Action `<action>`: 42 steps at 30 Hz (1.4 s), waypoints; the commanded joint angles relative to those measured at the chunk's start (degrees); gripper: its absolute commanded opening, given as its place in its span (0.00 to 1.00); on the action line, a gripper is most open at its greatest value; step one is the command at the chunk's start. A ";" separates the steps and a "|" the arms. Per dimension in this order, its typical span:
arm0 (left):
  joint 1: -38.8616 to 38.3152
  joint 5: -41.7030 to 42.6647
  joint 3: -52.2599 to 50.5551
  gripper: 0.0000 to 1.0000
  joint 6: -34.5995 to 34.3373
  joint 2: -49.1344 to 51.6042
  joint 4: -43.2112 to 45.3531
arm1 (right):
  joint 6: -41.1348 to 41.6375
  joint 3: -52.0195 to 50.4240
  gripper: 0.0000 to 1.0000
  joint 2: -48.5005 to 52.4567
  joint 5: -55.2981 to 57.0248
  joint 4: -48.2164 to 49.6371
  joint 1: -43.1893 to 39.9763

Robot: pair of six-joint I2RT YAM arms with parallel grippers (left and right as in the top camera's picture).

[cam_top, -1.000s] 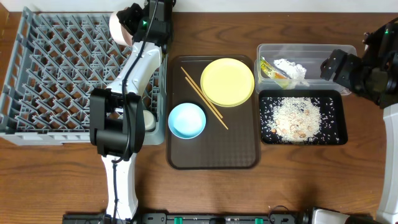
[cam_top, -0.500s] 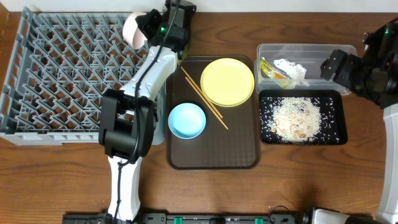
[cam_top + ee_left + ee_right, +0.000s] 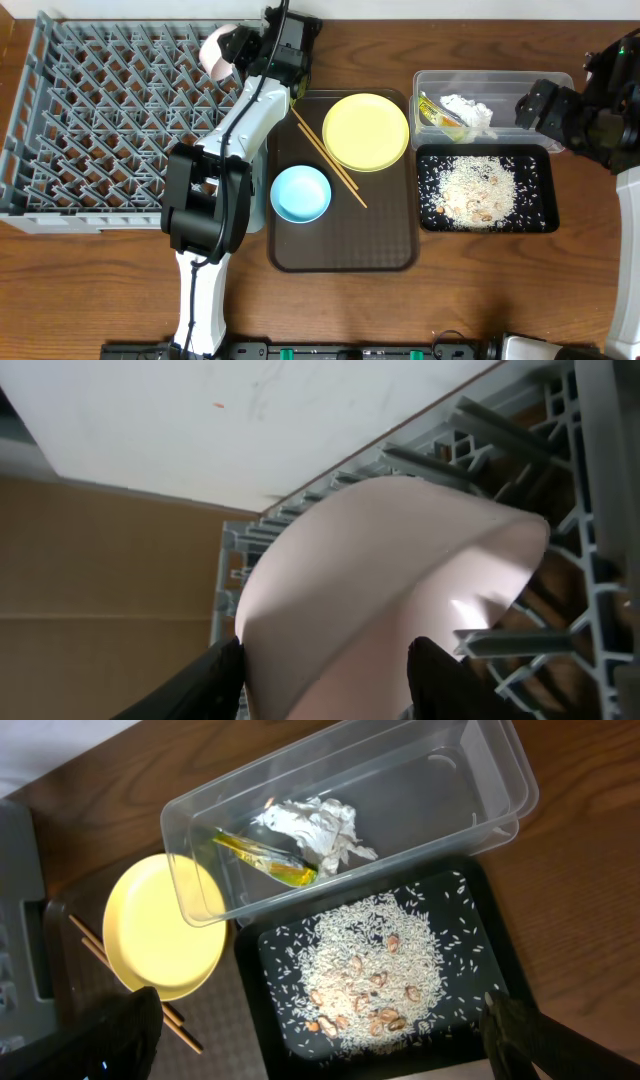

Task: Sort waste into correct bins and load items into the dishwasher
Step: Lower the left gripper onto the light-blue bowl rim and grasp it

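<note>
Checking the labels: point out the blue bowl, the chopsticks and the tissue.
blue bowl (image 3: 300,193), overhead view, centre of its inside
chopsticks (image 3: 335,166), overhead view, mid-length
tissue (image 3: 316,826), right wrist view, crumpled middle

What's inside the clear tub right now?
The clear tub holds a crumpled white tissue and a green-and-yellow snack wrapper, touching each other near one end. No rice shows in it. Whatever lies beneath the tissue is covered.
</note>
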 commanded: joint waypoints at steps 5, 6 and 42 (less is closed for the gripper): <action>-3.04 1.62 -0.83 0.54 -7.02 1.18 -0.57 | -0.46 -0.04 0.99 0.17 0.20 -0.07 -0.26; -3.80 1.88 -0.83 0.54 -7.54 1.18 -0.59 | -0.46 -0.04 0.99 0.17 0.20 -0.07 -0.26; -7.76 51.10 -7.26 0.61 -55.93 -25.86 -53.20 | -0.46 -0.04 0.99 0.17 0.20 -0.07 -0.26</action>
